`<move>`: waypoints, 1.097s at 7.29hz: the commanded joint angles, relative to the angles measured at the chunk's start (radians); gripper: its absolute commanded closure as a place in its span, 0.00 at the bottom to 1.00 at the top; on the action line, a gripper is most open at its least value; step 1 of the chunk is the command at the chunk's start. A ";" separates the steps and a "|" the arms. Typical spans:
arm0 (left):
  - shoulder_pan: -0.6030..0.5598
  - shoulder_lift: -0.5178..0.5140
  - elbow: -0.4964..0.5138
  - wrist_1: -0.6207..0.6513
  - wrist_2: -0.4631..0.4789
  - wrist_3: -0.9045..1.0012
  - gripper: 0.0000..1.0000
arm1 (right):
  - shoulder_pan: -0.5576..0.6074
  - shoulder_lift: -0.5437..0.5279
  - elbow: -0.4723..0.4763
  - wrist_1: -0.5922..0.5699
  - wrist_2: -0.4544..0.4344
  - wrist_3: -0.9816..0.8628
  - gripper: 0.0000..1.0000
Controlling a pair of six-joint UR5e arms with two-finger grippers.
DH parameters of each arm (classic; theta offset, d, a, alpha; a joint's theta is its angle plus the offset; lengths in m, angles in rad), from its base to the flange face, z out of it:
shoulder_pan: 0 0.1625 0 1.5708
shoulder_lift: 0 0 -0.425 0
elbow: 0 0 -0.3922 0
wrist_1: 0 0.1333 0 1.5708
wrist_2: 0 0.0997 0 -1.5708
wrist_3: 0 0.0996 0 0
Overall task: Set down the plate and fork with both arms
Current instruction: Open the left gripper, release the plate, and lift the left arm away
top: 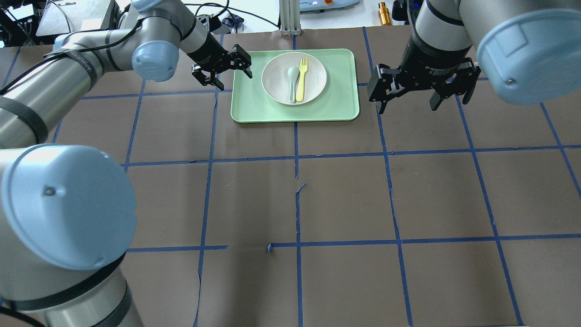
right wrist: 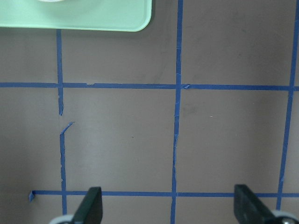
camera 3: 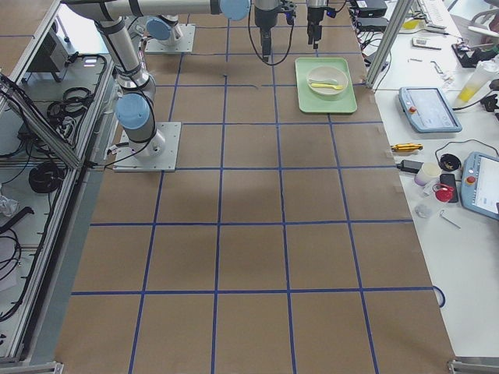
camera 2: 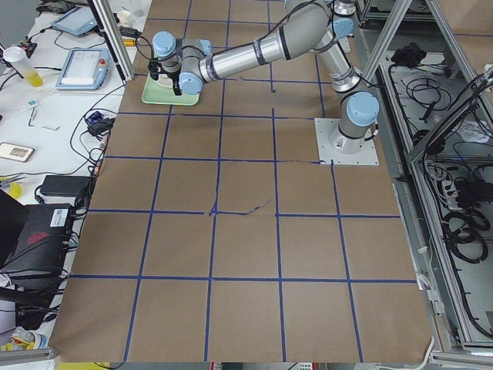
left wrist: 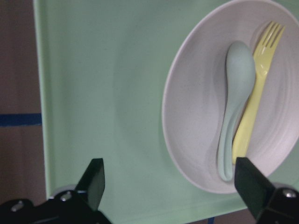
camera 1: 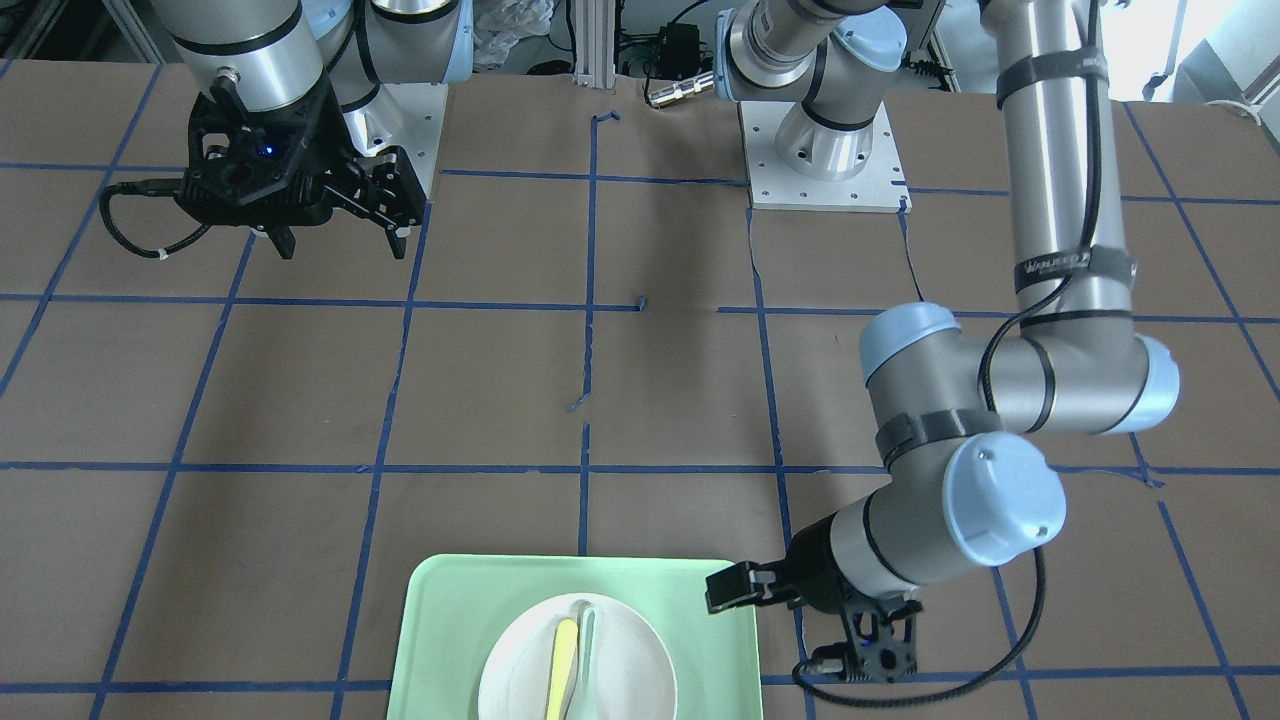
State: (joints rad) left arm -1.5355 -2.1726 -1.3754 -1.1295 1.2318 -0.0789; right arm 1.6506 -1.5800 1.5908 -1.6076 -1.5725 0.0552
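The off-white plate (top: pixel 313 68) sits in the mint-green tray (top: pixel 254 104) at the table's far middle. The pale-yellow fork (top: pixel 301 79) lies in the plate, touching a grey-green spoon (top: pixel 292 81) beside it. My left gripper (top: pixel 234 81) is open and empty, low over the tray's left edge and apart from the plate. In its wrist view the plate (left wrist: pixel 196 116), fork (left wrist: pixel 254 98) and spoon (left wrist: pixel 236 93) lie ahead of the open gripper (left wrist: pixel 170 182). My right gripper (top: pixel 420 105) is open and empty, above bare table to the right of the tray.
The table is brown with a grid of blue tape lines (top: pixel 297 154). The right wrist view shows only table and a corner of the tray (right wrist: pixel 93 18) above the open right gripper (right wrist: pixel 169 205). Both arm bases (camera 1: pixel 825 170) stand at the robot's side.
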 commanded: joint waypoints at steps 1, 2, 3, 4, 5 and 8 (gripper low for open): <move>0.060 0.220 -0.189 -0.092 0.194 0.128 0.00 | 0.000 0.000 0.002 0.000 -0.001 0.000 0.00; 0.073 0.309 -0.217 -0.180 0.272 0.140 0.00 | 0.000 0.000 0.002 0.000 -0.001 0.000 0.00; 0.071 0.380 -0.226 -0.243 0.306 0.139 0.00 | 0.000 0.000 0.002 0.000 0.002 0.000 0.00; 0.061 0.463 -0.252 -0.272 0.311 0.124 0.00 | 0.000 0.000 0.002 0.000 0.002 0.000 0.00; 0.055 0.538 -0.280 -0.297 0.310 0.088 0.00 | 0.000 0.000 0.002 0.000 0.002 0.000 0.00; -0.073 0.631 -0.275 -0.323 0.308 0.051 0.00 | 0.000 0.000 0.002 0.000 -0.003 0.000 0.00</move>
State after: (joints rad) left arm -1.5644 -1.5724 -1.6545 -1.4425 1.5387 -0.0221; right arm 1.6505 -1.5800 1.5922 -1.6082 -1.5715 0.0552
